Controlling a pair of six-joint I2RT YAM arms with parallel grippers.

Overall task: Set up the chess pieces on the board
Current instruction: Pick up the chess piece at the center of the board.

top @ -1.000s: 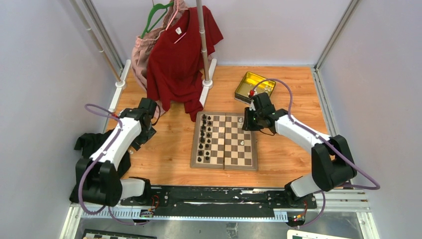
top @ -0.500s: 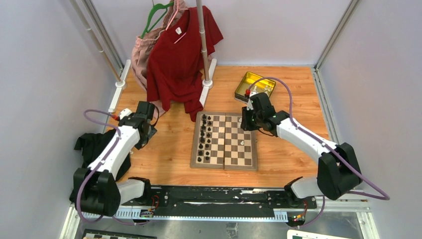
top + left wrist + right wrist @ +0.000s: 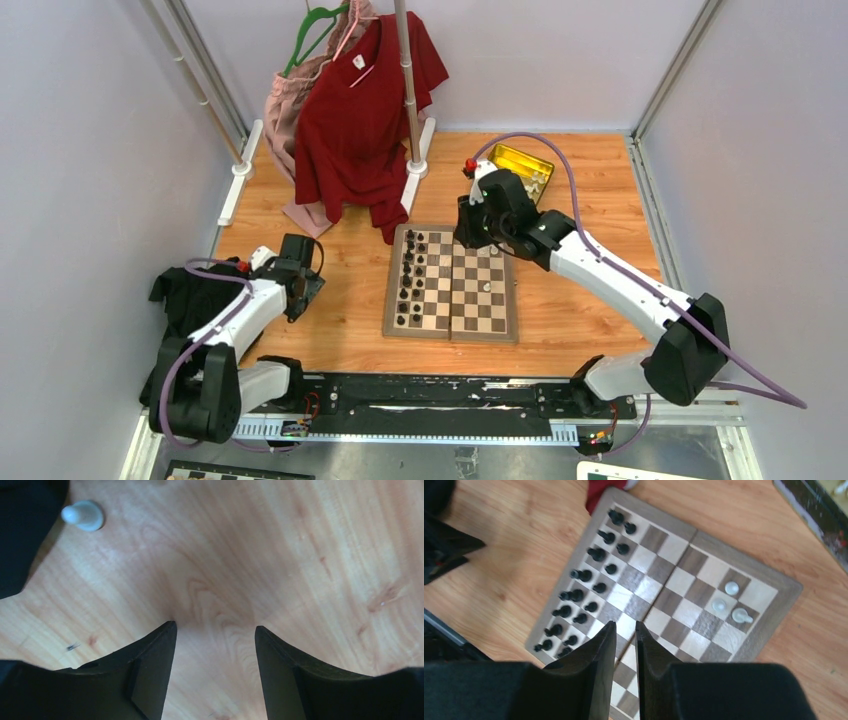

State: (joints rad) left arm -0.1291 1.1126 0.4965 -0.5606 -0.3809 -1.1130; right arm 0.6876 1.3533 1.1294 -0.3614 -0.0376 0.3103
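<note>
Your right gripper (image 3: 625, 626) hangs above the far part of the board (image 3: 680, 581). Its jaws are parted by only a thin slit and there is nothing between them. The board lies in the middle of the tabletop (image 3: 330, 330), a little toward the near edge. Three white pieces (image 3: 732, 587) stand close together on squares near the board's right side. The black pieces (image 3: 584, 575) fill the two columns along its left side.

Your left gripper (image 3: 215, 630) is over bare wood near the tabletop's left edge, released, with its jaws wide apart and empty. One more white piece (image 3: 82, 515) sits on the wood beyond its fingertips, just beside a black cloth (image 3: 20, 530). You cannot tell from here whether it touches the cloth.

A gold tin (image 3: 525, 165) sits near the far edge, right of centre, behind the right arm.
</note>
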